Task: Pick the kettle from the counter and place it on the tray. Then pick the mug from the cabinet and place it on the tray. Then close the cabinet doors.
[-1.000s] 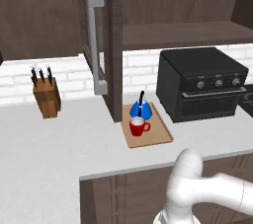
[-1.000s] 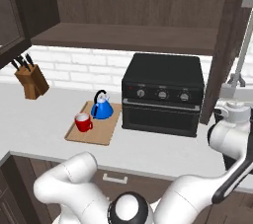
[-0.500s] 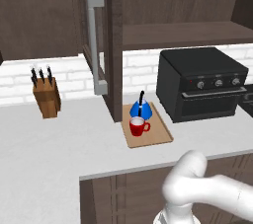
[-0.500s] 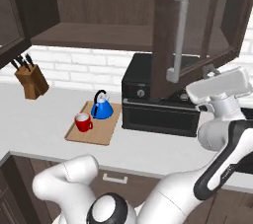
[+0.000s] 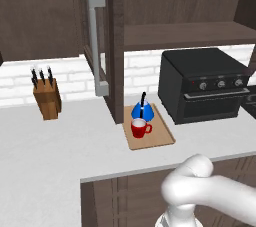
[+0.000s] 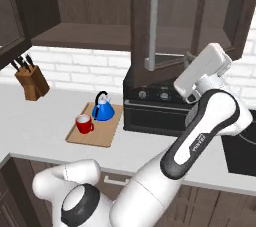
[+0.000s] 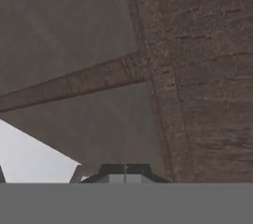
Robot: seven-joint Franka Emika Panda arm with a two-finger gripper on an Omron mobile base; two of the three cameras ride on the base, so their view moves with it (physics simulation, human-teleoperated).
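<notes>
Hand (image 6: 189, 57) shut; tray (image 5: 162, 137) holds kettle (image 5: 142, 112), mug (image 5: 139, 129).

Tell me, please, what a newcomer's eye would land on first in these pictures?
Probably the bright blue kettle and red mug side by side on the tray, left of the black oven. Next, the white arm raised against the right cabinet door, which stands part-open above the oven.

The blue kettle (image 6: 103, 110) and the red mug (image 6: 84, 124) are seen standing side by side on the tray (image 6: 102, 138), which lies on the counter (image 6: 35, 121) just left of the black oven (image 6: 150, 111). A cabinet door (image 6: 157, 26) is held part-open, with the gripper (image 6: 188, 57) raised at its outer face. A knife block (image 6: 31, 82) is placed far left.
</notes>
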